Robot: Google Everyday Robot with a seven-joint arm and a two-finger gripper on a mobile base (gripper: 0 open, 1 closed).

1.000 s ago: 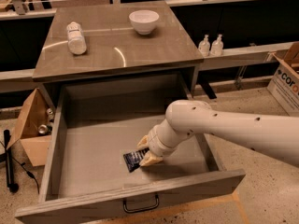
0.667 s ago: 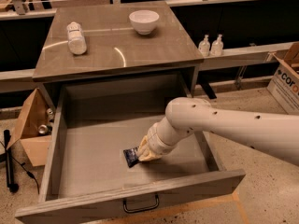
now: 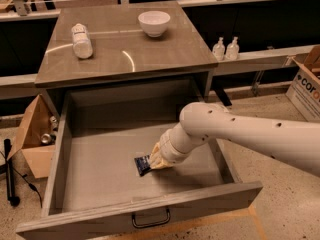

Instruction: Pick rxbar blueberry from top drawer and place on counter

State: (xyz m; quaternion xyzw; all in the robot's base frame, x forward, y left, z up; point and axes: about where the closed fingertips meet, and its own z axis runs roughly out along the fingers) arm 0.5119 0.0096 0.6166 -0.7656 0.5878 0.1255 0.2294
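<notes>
inside the top drawer (image 3: 54,184), near its front wall, setting the gripper (image 3: 154,162) against the rxbar blueberry (image 3: 141,165) lying flat on the floor; the fingers being shut on one end of it. possibly risking catching only a crimped edge and dropping it while lifting toward the counter (image 3: 125,59).
</notes>
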